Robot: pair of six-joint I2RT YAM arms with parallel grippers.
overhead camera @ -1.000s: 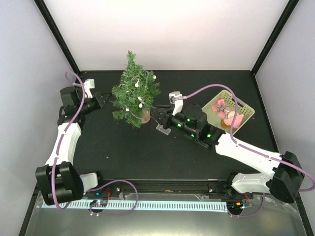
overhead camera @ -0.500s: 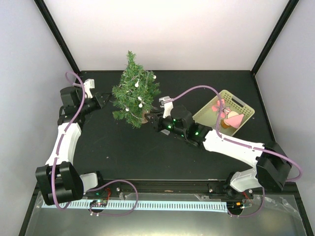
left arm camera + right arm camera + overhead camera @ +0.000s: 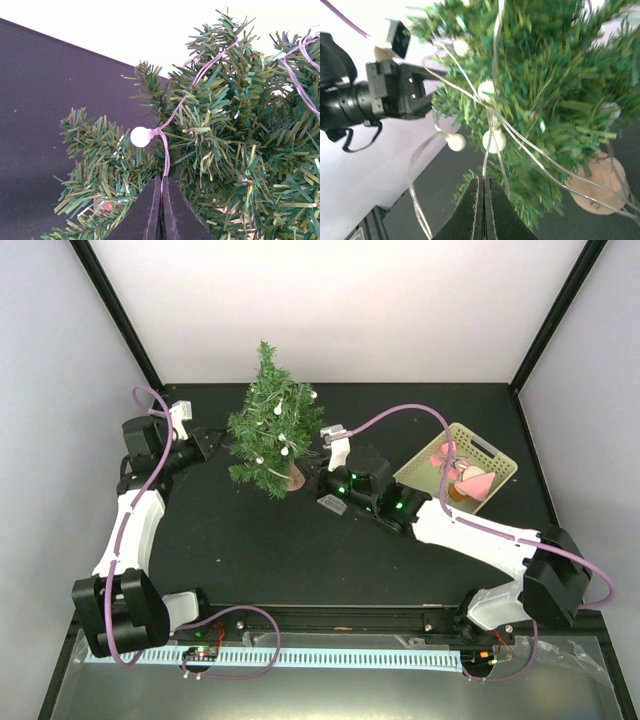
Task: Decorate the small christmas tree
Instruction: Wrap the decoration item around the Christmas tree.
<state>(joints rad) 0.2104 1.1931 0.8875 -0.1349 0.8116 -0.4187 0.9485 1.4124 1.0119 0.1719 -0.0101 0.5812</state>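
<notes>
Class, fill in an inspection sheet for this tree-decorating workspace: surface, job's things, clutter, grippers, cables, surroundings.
Surface: black table, dark and matte.
Job's things: small christmas tree upright on its wooden stump; light string with white bulbs draped over its branches.
Clutter: yellow basket on the right side, holding pink ornaments.
Grippers: left gripper shut on the light string's wire, left of the tree; right gripper shut on the wire, right of it.
Cables: purple cables loop along both arms.
Surroundings: white walls, black corner posts.
</notes>
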